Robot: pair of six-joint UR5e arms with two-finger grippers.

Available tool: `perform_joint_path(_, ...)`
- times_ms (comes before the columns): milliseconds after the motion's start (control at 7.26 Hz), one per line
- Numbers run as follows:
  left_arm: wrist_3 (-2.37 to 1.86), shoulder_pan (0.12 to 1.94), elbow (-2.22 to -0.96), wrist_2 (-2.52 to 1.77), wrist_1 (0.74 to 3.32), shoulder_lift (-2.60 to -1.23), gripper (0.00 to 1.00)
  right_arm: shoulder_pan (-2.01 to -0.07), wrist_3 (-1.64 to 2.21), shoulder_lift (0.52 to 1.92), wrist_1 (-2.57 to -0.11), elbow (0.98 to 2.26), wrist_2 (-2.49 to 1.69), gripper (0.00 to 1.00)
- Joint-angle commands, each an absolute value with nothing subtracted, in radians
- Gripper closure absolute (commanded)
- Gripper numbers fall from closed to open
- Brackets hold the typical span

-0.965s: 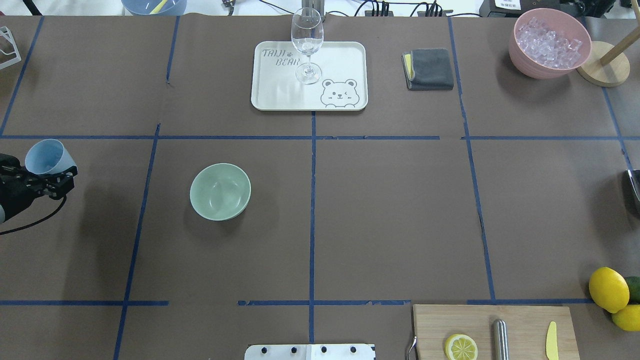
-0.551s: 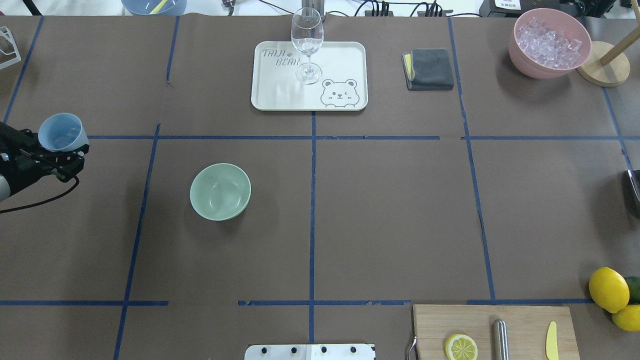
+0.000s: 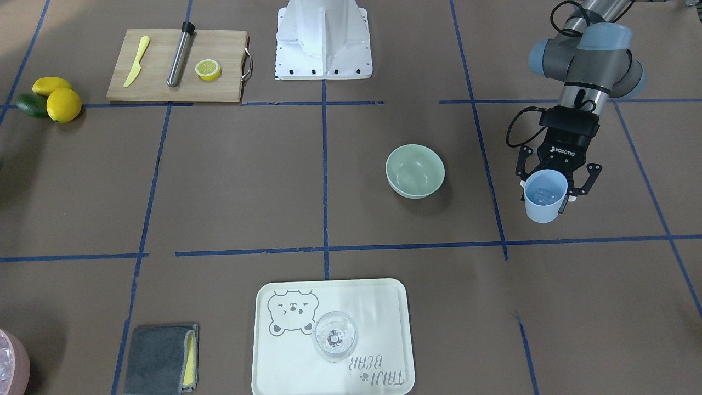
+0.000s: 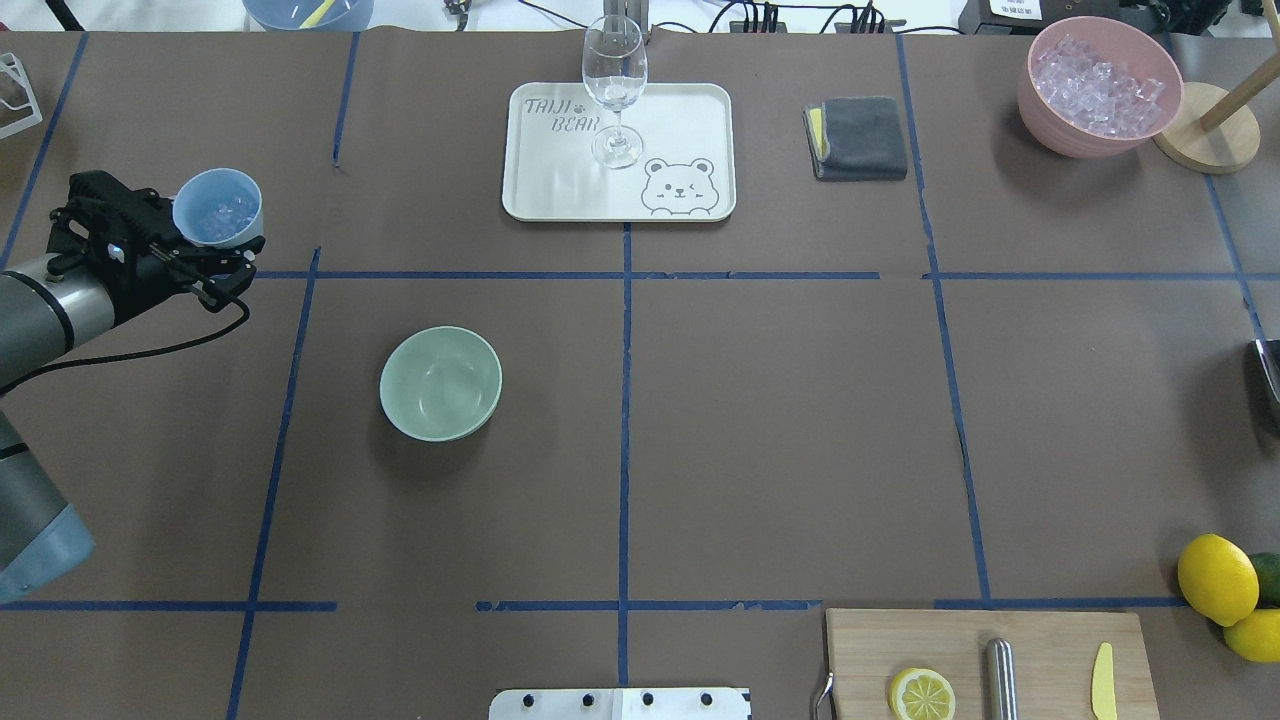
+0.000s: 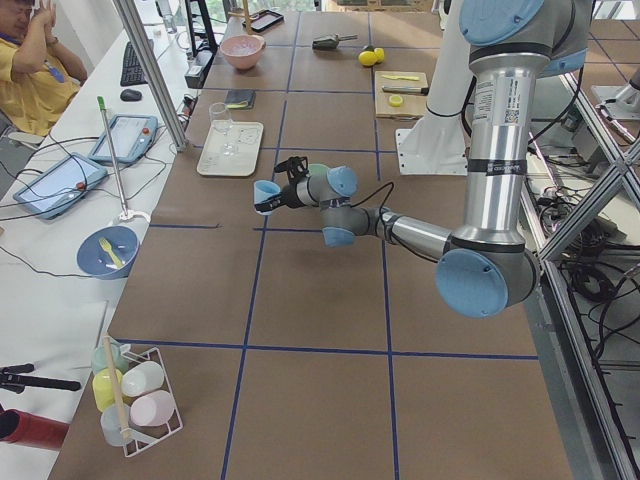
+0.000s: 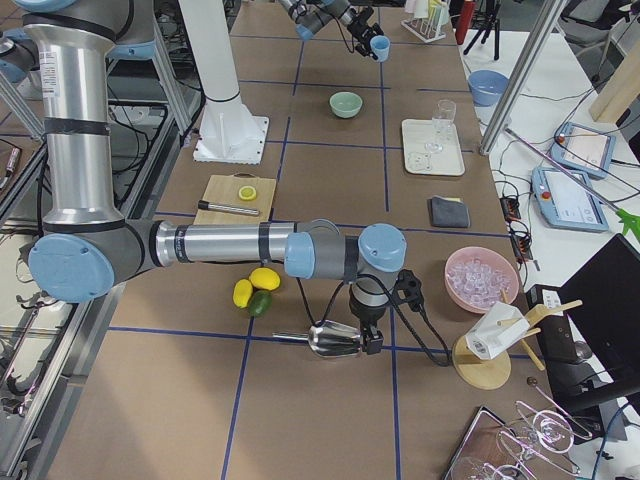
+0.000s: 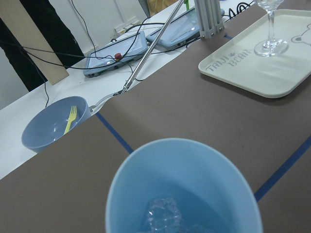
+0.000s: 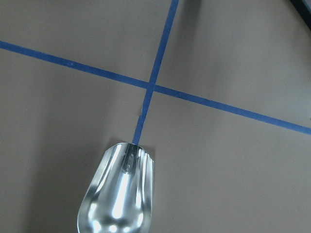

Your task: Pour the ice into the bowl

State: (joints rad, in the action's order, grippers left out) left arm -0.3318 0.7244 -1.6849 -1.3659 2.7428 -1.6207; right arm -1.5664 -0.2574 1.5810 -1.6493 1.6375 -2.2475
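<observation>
Looking at your left gripper (image 3: 555, 186), you've got its jaws clamped around the blue cup (image 4: 217, 207), which is held mouth-up off the table with a few ice cubes (image 7: 165, 218) sitting in the bottom. In the overhead view the cup's at about 10 o'clock from the bowl (image 4: 440, 383), well apart from it, and the bowl sits roughly 9 o'clock from the table's middle. Your right gripper (image 6: 368, 318) is down by the metal scoop (image 8: 119, 194), and its jaws are open.
</observation>
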Motion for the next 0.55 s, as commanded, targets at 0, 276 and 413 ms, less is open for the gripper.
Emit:
perform_joint_path(0, -0.168, 0.625, -1.68, -1.141, 2.727, -1.644, 1.0, -1.591, -0.253, 1.62, -1.651, 1.637, -2.249, 0.0)
perform_joint_path(276, -0.079, 0.502, -1.681, -0.981, 2.668, -1.68, 1.0, -1.595, -0.252, 1.637, -1.651, 1.635, -2.256, 0.0)
perform_joint_path(413, 0.008, 0.455, -1.687, -0.9, 2.627, -1.709, 1.0, -1.601, -0.25, 1.649, -1.651, 1.637, -2.273, 0.0)
